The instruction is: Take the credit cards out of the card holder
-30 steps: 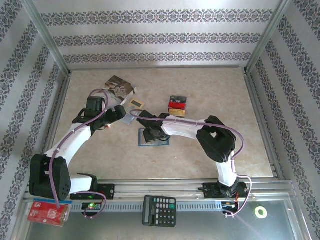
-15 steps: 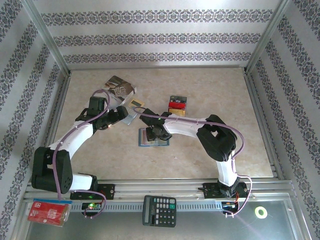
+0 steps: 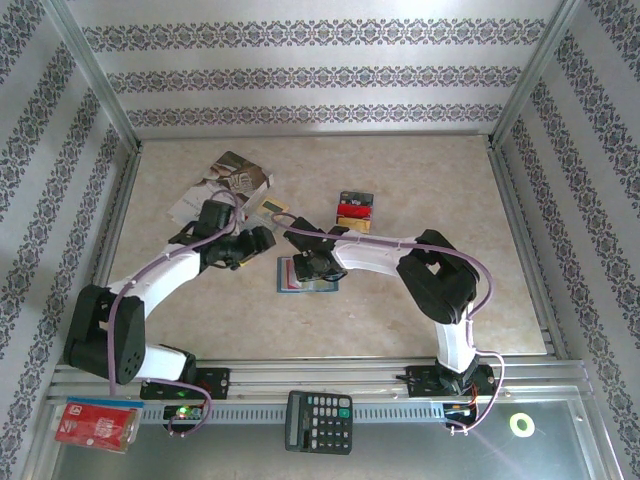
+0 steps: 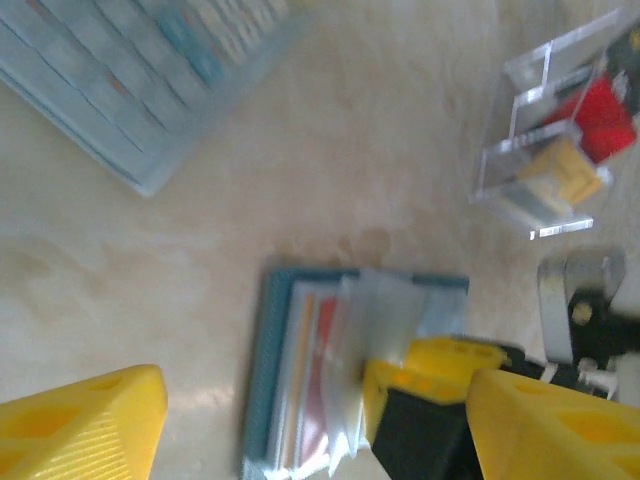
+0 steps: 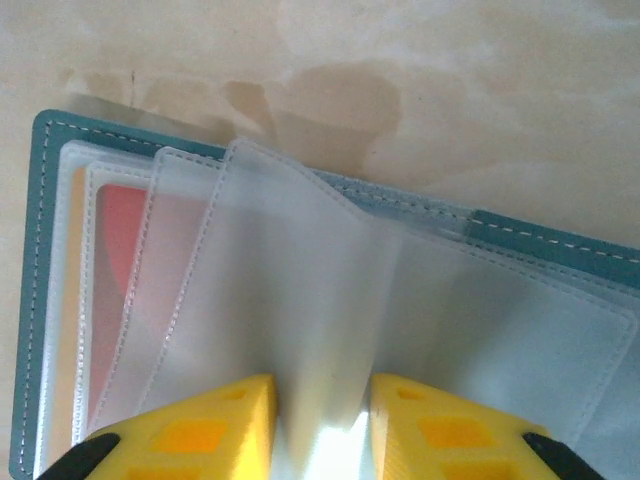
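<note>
Now: card holder lies open on the table, sleeves fanned. My right gripper sits over its middle, fingers narrowed either side of one clear sleeve raised from the fan, likely to bare the pocket under it; whether they truly pinch it, I cannot tell. My left gripper hovers just left of the card holder, fingers spread, ready, I judge, to draw a card. Contents: red credit card in a left-side sleeve, not yet out. Clear stand beyond the card holder holds red and yellow pieces.
</note>
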You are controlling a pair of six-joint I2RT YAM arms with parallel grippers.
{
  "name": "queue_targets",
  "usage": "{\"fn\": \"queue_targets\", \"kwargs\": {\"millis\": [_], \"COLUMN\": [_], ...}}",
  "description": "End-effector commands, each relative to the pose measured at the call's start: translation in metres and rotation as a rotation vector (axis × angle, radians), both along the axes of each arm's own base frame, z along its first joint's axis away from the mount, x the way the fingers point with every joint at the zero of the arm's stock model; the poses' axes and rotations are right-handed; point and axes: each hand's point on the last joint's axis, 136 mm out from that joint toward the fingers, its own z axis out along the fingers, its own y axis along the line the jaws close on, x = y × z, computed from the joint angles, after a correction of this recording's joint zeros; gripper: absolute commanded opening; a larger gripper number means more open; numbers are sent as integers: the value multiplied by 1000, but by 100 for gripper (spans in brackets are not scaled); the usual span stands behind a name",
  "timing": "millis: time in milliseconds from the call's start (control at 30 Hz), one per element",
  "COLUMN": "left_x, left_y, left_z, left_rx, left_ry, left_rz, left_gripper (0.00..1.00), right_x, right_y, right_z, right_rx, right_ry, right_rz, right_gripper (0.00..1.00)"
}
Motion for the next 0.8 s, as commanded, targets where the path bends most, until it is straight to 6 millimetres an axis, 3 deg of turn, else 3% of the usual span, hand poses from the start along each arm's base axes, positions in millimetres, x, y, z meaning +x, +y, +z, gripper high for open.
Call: {"fn": "queue_targets", "kwargs": {"millis": [0,67,167,467,767], "left_x": [-28,-34,-41,-46,-45], "left_y": [-17,-30,-47,-63,-68], "left_z": [-18,-22,-32,-42,-45], "left_rx": [-23,-42,-73,-89,-95], "left_ry": [123,127,152,165,167], "left_rz": [-13,-28,-47,-75,-101], "left_gripper": [66,53,40,20,19], "right_x": [-12,-12,-13,-12,-10], "right_y": [-23,-24,-25,-21,-19], "right_z": [-29,-29,-27,-25,-24], "right_rx": [-66,-56,-39,3,21], "right_ry": [61,57,50,43,39], "right_rz": [-25,-28,-21,-6,1], "right_gripper": [30,30,30,30,30]}}
